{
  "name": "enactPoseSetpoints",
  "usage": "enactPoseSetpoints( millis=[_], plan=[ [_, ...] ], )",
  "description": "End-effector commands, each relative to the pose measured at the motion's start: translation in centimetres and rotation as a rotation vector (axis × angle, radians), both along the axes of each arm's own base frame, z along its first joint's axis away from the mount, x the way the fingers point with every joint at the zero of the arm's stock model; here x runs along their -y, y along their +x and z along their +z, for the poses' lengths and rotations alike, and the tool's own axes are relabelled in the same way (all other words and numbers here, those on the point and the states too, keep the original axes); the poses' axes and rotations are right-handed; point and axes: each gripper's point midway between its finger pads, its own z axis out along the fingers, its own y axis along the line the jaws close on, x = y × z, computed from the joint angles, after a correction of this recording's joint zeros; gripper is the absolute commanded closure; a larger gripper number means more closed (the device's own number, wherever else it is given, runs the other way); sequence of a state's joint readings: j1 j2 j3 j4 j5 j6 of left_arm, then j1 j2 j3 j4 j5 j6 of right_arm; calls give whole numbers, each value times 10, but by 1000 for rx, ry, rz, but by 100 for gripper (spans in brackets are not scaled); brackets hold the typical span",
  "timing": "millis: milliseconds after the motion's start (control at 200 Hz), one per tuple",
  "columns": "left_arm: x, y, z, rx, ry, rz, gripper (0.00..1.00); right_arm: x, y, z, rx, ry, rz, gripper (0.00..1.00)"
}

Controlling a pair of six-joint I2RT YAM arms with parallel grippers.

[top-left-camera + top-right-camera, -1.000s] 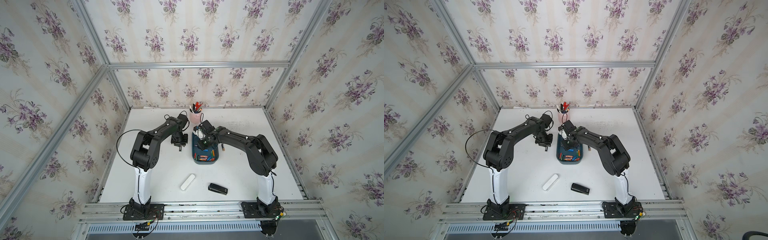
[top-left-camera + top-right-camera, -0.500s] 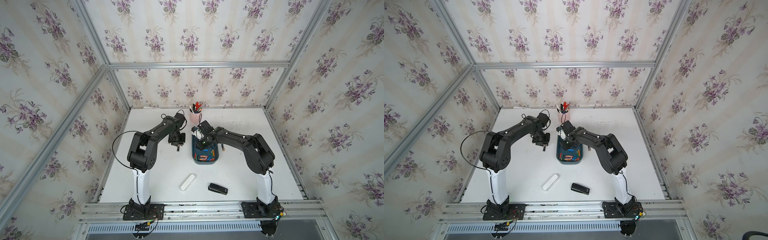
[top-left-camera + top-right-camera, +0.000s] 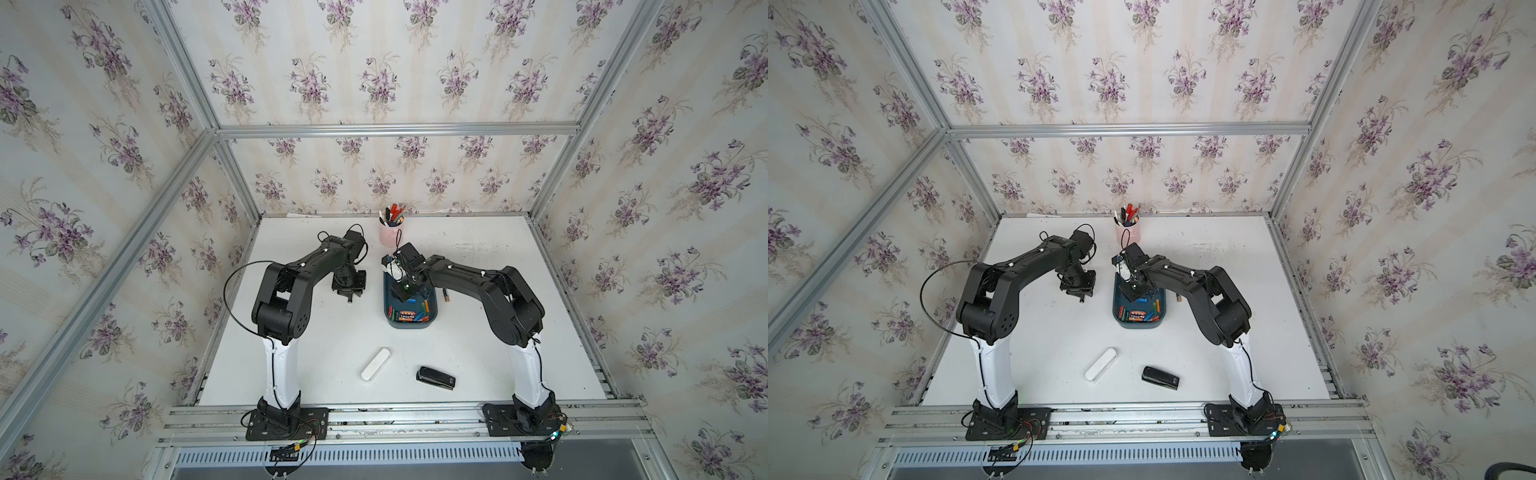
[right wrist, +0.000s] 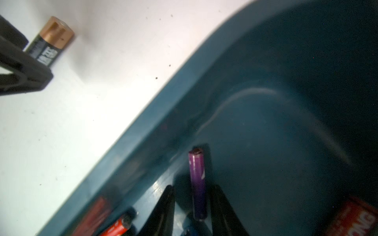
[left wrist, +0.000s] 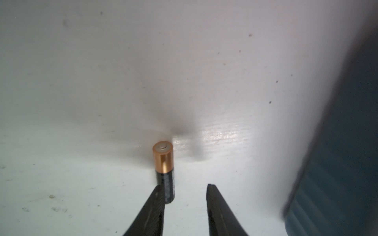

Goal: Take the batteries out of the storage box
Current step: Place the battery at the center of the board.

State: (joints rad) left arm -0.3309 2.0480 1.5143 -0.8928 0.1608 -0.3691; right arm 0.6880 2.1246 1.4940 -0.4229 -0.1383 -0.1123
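The storage box (image 3: 409, 327) (image 3: 1138, 325) is a teal tray at mid-table with several coloured batteries (image 3: 409, 316) (image 3: 1139, 315) at its near end. My right gripper (image 3: 409, 297) (image 4: 192, 186) reaches down inside it. Its jaws are open on either side of a purple battery (image 4: 197, 179), with a gap at each side. My left gripper (image 3: 350, 296) (image 5: 184, 188) is low over the table just left of the box and is open. A copper-and-black battery (image 5: 163, 163) (image 4: 51, 43) lies on the table touching only one finger (image 5: 157, 204).
Another battery (image 3: 445, 295) (image 3: 1177, 296) lies on the table right of the box. A pink pen cup (image 3: 390, 232) stands behind the box. A white oblong case (image 3: 375, 364) and a black stapler-like object (image 3: 435, 377) lie near the front edge.
My left arm has shifted slightly to the left, its gripper staying low beside the box. My right gripper has stayed over the box's far end.
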Motion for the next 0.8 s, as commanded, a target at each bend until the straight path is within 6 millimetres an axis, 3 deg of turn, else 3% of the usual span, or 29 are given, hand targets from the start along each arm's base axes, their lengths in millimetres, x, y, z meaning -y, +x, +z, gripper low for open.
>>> enactPoseSetpoints(
  millis=[0, 370, 614, 794],
  plan=[
    [-3, -2, -5, -8, 3, -17, 60, 6, -2, -5, -6, -33, -2, 68],
    [-11, -6, -11, -17, 19, -23, 58, 10, -3, -7, -10, -52, -13, 70],
    [-2, -6, -19, -35, -22, -23, 72, 10, -4, -5, -15, -47, -15, 75],
    [7, -9, -19, -41, -49, -39, 76, 8, -6, -1, -16, -28, -21, 77]
  ],
)
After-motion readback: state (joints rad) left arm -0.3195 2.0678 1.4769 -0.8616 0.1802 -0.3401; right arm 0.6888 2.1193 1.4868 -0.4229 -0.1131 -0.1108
